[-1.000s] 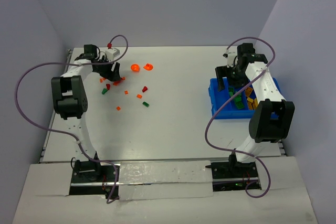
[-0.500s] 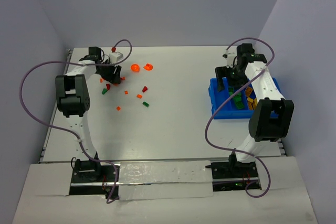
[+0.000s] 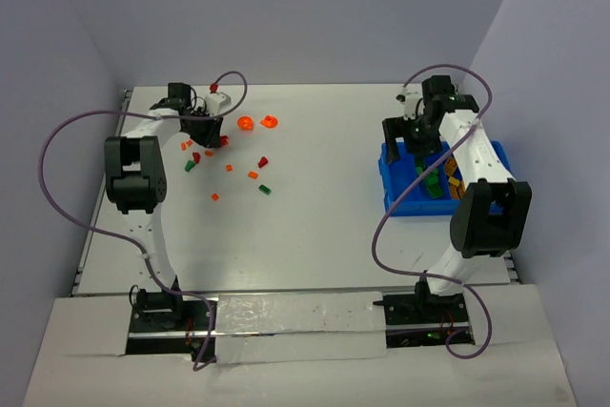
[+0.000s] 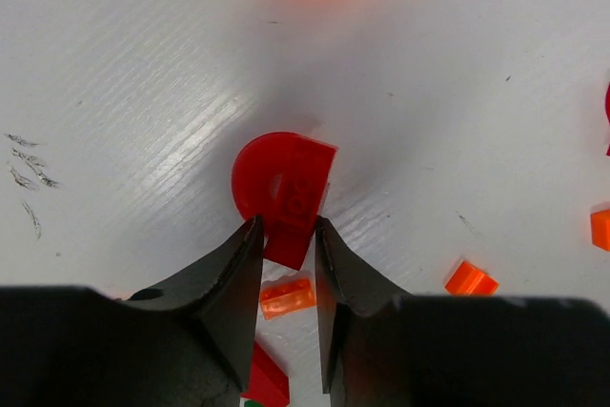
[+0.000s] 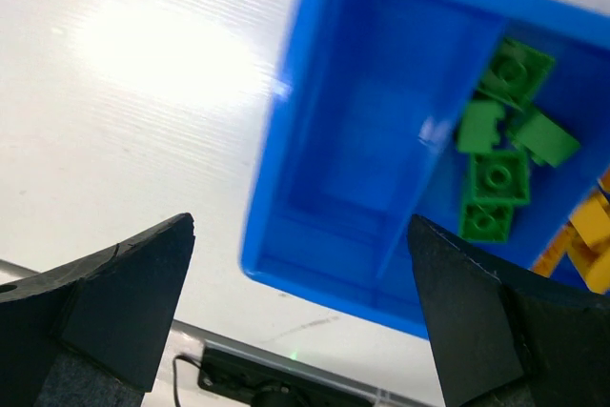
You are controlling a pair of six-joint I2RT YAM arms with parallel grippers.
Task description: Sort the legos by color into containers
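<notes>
My left gripper point(image 4: 288, 224) is at the far left of the table point(image 3: 208, 131), its jaws closed against the near end of a red lego point(image 4: 284, 183) with one rounded side. A small orange lego point(image 4: 288, 297) lies on the table lower between the fingers. More legos lie scattered nearby: two round orange ones point(image 3: 246, 124), green ones point(image 3: 264, 189) and small orange and red bits. My right gripper point(image 5: 300, 226) hangs wide open and empty over the near-left corner of the blue bin point(image 5: 276, 178). That compartment looks empty; the one beside it holds green legos point(image 5: 496, 150), and yellow ones point(image 5: 586, 235) lie further along.
The blue bin point(image 3: 400, 199) stands at the right side of the table, under the right arm. Purple cables loop off both arms. A metal rail with a green light point(image 5: 295, 355) runs along the table edge by the bin.
The left gripper shifted slightly right and its jaws narrowed onto the red lego. The right gripper drifted a little left and back at the bin's corner, still wide open.
</notes>
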